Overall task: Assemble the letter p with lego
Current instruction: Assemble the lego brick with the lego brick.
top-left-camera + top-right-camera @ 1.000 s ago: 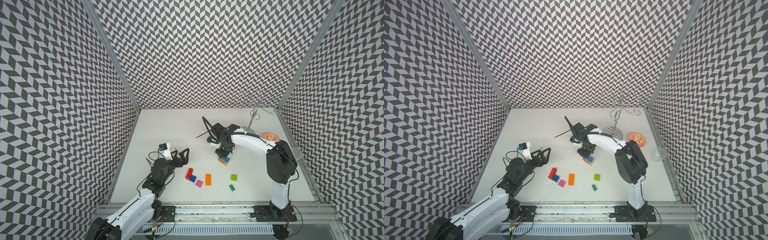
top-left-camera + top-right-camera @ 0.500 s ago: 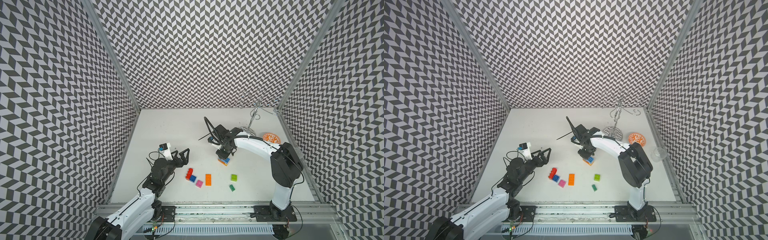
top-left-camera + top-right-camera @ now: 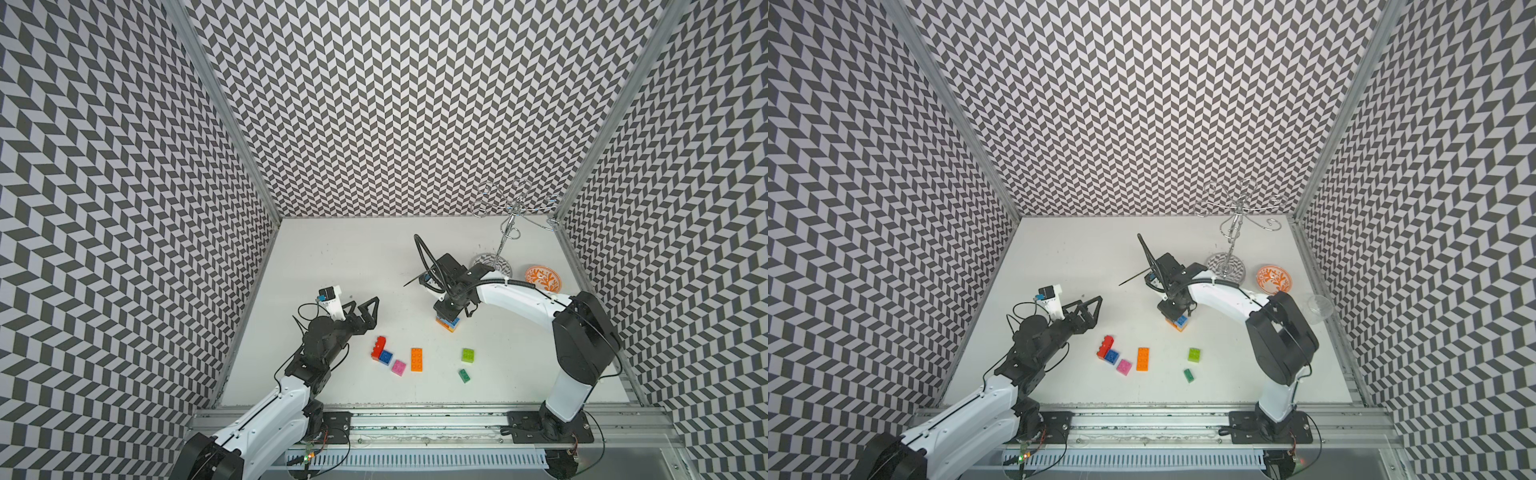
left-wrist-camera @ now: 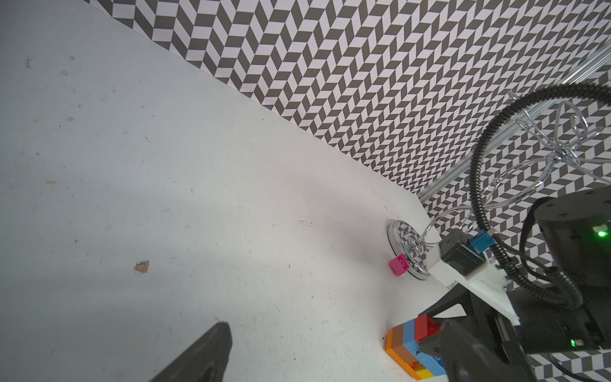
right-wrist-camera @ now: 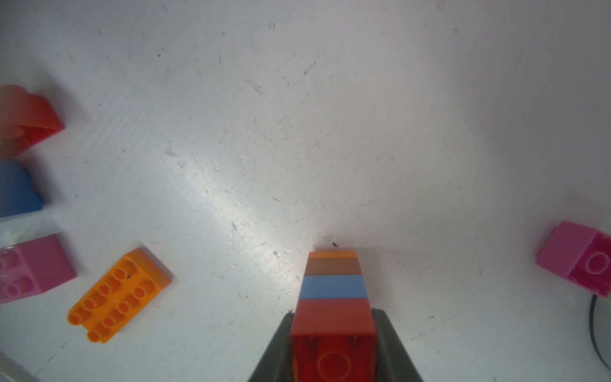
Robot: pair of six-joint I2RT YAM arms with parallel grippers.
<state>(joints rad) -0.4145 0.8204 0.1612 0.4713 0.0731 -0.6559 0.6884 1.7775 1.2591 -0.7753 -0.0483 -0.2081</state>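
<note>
White counter [image 3: 353, 257] is occupied near its middle by the lego stack [image 3: 449, 325], whose red top brick [image 5: 332, 317] is clamped by the right tool [image 5: 333, 345], so the stack could be toppled or split if pulled sideways; nothing is held by the wide-open left tool [image 3: 365, 301].

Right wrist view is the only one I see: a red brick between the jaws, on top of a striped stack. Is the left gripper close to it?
Observer: No. The left gripper is open, well apart from the stack, and holds nothing.
Operator: Which bricks do I miss?
Observer: A lime brick and a green brick lie loose, apart from each other and from the stack.
</note>
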